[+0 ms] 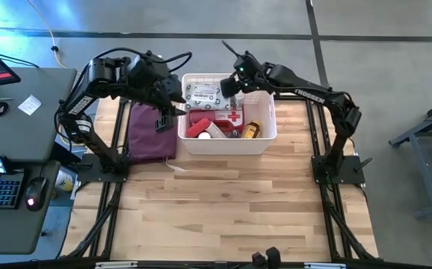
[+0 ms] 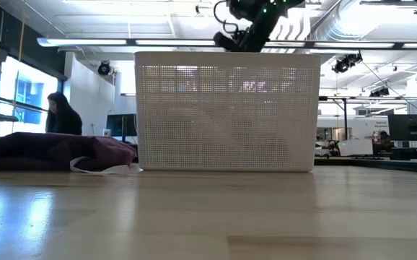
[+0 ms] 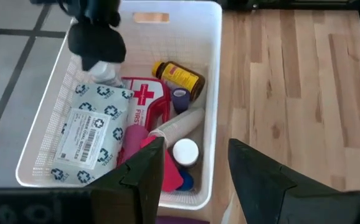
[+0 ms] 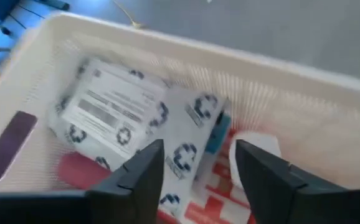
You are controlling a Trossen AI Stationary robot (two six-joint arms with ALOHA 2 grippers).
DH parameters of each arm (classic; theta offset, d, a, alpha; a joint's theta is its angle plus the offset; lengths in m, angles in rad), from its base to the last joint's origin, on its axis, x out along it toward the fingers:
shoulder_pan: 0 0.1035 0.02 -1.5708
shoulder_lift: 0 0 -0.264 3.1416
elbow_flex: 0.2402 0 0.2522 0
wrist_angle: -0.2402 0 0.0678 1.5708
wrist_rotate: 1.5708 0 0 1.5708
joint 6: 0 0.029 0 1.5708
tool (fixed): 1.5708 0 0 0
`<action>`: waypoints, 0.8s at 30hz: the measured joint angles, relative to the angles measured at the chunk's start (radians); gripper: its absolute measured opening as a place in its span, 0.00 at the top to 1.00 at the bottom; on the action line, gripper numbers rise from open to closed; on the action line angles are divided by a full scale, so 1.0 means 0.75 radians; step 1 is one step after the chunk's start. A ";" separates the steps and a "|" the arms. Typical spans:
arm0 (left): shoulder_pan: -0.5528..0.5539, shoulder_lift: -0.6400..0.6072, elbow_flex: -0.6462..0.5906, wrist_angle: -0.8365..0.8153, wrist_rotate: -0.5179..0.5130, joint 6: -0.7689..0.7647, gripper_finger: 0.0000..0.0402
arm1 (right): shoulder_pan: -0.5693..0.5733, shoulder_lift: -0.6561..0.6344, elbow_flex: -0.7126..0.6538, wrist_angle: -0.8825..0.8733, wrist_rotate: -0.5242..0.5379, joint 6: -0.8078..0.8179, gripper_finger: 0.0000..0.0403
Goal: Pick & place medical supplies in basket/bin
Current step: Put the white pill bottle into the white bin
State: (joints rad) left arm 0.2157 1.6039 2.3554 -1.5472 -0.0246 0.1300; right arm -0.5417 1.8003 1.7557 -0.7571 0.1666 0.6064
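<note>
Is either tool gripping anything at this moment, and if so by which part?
Nothing is held. The left tool and the right tool both show open fingers with an empty gap, above the supplies in the white basket.

Both dark arms bend inward toward the upper middle of the high view. The left gripper (image 1: 173, 103) sits left of centre, its fingers (image 3: 136, 180) parted with nothing between them. The right gripper (image 1: 229, 87) points down, its fingers (image 4: 139, 171) likewise apart and empty
</note>
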 joint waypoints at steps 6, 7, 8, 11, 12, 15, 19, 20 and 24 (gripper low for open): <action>0.000 0.000 0.000 0.033 0.000 0.006 0.48 | -0.007 0.062 -0.025 0.003 -0.092 0.083 0.72; 0.000 0.000 0.000 0.035 0.000 0.006 0.48 | -0.007 0.071 -0.030 0.038 -0.133 0.075 0.76; 0.000 0.000 0.000 0.036 0.000 0.006 0.48 | -0.006 0.081 -0.030 0.060 -0.165 0.067 0.80; 0.000 0.000 0.000 0.035 0.000 0.004 0.48 | 0.001 0.110 -0.029 0.035 -0.162 0.076 0.92; 0.000 0.000 0.000 0.034 0.000 0.001 0.48 | 0.001 0.118 -0.029 0.010 -0.150 0.089 0.96; 0.000 0.000 0.000 0.034 0.000 -0.005 0.48 | -0.002 0.141 -0.030 -0.084 -0.076 0.114 0.98; 0.000 0.000 0.000 0.019 0.000 -0.015 0.48 | -0.005 0.141 -0.030 -0.215 0.048 0.148 0.95; 0.000 0.000 0.000 0.014 0.000 -0.019 0.48 | -0.005 0.141 -0.030 -0.217 0.063 0.136 0.95; 0.000 0.000 0.000 0.010 -0.001 -0.039 0.48 | -0.001 0.128 -0.030 -0.211 0.133 0.106 0.98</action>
State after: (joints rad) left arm 0.2157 1.6039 2.3554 -1.5394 -0.0250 0.1009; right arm -0.5423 1.8962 1.7332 -0.9157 0.2661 0.6862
